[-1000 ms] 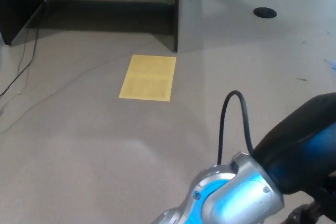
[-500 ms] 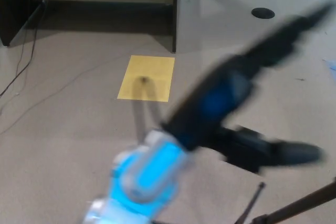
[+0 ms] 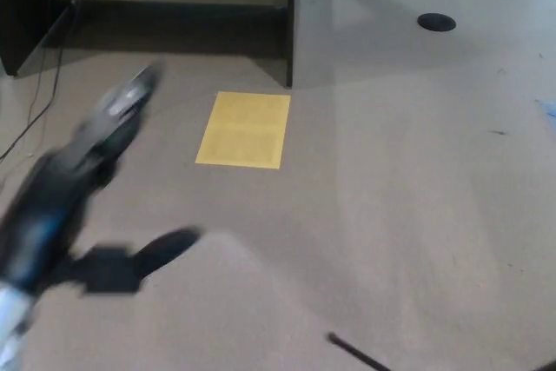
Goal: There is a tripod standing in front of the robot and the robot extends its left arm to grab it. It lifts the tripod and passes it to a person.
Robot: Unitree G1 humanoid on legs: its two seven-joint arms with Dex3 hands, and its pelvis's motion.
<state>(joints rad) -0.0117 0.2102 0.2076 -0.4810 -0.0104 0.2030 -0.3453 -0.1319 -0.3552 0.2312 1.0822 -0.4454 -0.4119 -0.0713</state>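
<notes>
My left hand [image 3: 82,180] sweeps through the left side of the head view and is heavily blurred by motion. Its long fingers [image 3: 130,97] point up and away, and the thumb [image 3: 165,248] sticks out to the right, well apart from them. Nothing is between them, so the hand is open and holds nothing. Of the tripod I see only a thin black rod [image 3: 352,352] at the bottom edge, right of centre, far from the hand. The right hand does not show.
A yellow sheet [image 3: 243,129] lies on the tan floor ahead. Behind it stands a grey partition with a dark edge [image 3: 292,23]. A black round floor fitting [image 3: 436,22] is at the far right. Cables [image 3: 48,76] run along the left beside dark furniture [image 3: 22,6].
My left arm has swung from the lower right across the middle to the far left. The tripod legs seen at the bottom right half a second ago have dropped out; only the thin rod remains.
</notes>
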